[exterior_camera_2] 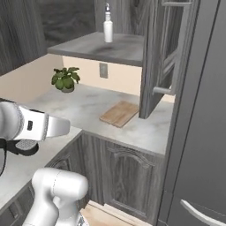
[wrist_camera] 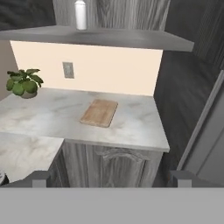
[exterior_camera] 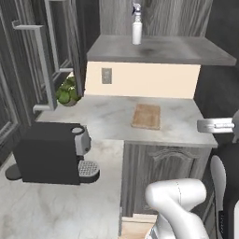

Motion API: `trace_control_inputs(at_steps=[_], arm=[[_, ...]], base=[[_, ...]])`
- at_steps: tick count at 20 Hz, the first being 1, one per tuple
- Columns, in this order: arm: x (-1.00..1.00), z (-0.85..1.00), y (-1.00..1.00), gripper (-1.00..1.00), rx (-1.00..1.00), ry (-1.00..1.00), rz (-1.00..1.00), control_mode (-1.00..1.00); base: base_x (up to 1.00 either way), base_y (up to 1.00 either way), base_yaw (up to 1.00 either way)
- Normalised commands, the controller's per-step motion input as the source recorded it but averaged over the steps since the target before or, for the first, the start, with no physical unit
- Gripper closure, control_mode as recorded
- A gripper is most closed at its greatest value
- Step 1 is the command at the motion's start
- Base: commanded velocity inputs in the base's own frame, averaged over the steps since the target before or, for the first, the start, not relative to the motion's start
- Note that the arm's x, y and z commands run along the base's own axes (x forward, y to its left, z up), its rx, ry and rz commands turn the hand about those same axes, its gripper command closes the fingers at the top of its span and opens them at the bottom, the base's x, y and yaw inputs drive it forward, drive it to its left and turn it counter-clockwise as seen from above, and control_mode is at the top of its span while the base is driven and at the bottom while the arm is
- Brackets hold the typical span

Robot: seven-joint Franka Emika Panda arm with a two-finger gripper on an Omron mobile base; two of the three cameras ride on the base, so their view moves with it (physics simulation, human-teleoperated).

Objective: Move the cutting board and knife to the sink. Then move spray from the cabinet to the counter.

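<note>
From left we see a plant (wrist_camera: 24, 84) at the far wall, then the cutting board (wrist_camera: 99, 113) flat mid-counter (wrist_camera: 52, 111), spray (wrist_camera: 80, 15) upright on the cabinet (wrist_camera: 131, 38) shelf above. Gripper (wrist_camera: 109, 178) (near edge) fully open, holding nothing.

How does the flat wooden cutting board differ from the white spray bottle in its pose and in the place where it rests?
The flat light-brown wooden cutting board lies flat; the small white plastic spray bottle stands upright.
The board rests on the pale marbled stone counter; the bottle stands higher, on the smooth grey cabinet shelf.
The board is wide and rectangular; the bottle is slim and tall.
Both stand free, with nothing touching them.
</note>
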Motion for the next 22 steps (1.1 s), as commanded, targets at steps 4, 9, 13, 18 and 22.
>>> trace_control_inputs(at_steps=[4,9,13,18,22], arm=[[0.0,0.0,0.0,-1.0,0.0,0.0,0.0,1.0],[0.0,0.0,0.0,-1.0,0.0,0.0,0.0,1.0],[0.0,0.0,0.0,-1.0,0.0,0.0,0.0,1.0],[0.0,0.0,0.0,-1.0,0.0,0.0,0.0,1.0],[0.0,0.0,0.0,-1.0,0.0,0.0,0.0,1.0]], base=[[0.64,-0.27,0.0],[0.55,0.1,-0.01],[0.92,-0.18,0.13],[0.79,-0.61,-0.1],[1.0,0.1,-0.05]])
